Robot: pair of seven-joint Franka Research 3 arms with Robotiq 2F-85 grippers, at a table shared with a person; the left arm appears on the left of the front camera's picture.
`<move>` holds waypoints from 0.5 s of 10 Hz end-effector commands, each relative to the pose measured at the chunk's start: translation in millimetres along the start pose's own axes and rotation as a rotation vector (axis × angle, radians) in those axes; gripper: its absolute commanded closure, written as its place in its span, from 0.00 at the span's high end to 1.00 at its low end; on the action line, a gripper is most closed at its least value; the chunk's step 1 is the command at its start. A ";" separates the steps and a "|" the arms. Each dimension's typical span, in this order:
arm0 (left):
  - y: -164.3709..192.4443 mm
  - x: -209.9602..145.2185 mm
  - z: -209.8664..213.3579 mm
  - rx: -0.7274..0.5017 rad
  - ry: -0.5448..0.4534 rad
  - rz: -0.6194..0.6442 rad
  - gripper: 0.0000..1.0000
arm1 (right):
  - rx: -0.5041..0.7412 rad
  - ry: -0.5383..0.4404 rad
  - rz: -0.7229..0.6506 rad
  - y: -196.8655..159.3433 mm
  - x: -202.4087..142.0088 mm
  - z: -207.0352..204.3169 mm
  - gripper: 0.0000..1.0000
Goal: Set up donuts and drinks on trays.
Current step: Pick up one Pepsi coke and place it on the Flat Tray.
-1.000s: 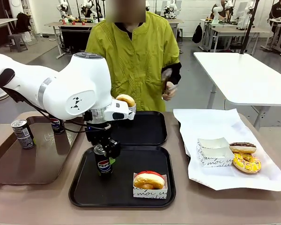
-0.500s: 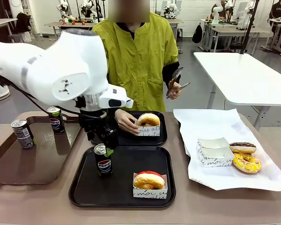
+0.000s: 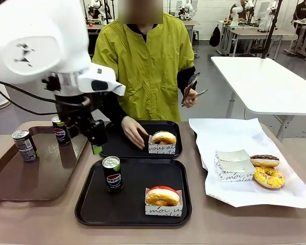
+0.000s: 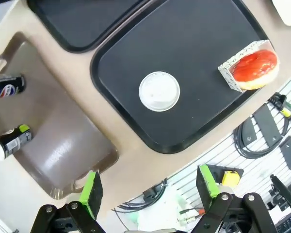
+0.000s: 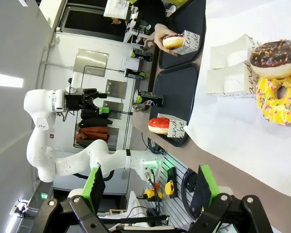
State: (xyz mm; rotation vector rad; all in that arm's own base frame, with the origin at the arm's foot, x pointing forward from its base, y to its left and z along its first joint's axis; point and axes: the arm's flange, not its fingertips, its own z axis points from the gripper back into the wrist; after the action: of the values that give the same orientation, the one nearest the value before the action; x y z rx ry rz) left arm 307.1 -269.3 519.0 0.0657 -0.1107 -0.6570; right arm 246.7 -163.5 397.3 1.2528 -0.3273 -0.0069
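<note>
- A tan table point(image 3: 41, 224) fills the foreground; behind the person stand white tables point(image 3: 265, 81) in an open workshop
- The near black tray point(image 3: 132, 218) holds an upright Pepsi can point(image 3: 112, 173) at its left and a red-iced donut point(image 3: 162, 196) in a printed white box at its front right, with bare tray between them
- The far black tray point(image 3: 177, 145) carries a boxed donut point(image 3: 163, 142); the person's hand point(image 3: 135, 131) lies just beside it, and the other hand holds tongs point(image 3: 191, 89)
- The brown tray point(image 3: 20, 189) at the left bears a second can point(image 3: 24, 145) and a third can point(image 3: 60, 130), its front half bare
- On the white paper sheet point(image 3: 234, 133) sit an empty white box point(image 3: 232, 164) and a chocolate donut point(image 3: 264, 161) on top of a yellow sprinkled donut point(image 3: 268, 177)
- The left gripper point(image 4: 149, 184) hangs above the can, fingers spread wide, holding nothing
- The right gripper point(image 5: 148, 187) hovers near the paper's edge, fingers wide and empty
</note>
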 end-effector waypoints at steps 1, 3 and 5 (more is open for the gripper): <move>22.1 -14.8 0.8 -0.060 -0.051 0.060 1.00 | 0.023 -0.017 0.019 0.1 3.1 -0.3 1.00; 32.1 -29.3 -3.9 -0.060 -0.111 0.175 1.00 | 0.023 -0.017 0.019 0.1 3.1 -0.3 1.00; 24.4 -12.7 8.9 -0.038 -0.035 0.073 1.00 | 0.023 -0.017 0.019 0.1 3.1 -0.3 1.00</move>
State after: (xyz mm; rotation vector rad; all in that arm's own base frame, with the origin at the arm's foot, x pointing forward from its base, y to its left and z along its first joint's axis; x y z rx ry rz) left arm 309.5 -234.4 526.7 -0.0057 -0.1499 -0.5564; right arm 246.7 -163.7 397.1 1.2530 -0.3270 -0.0074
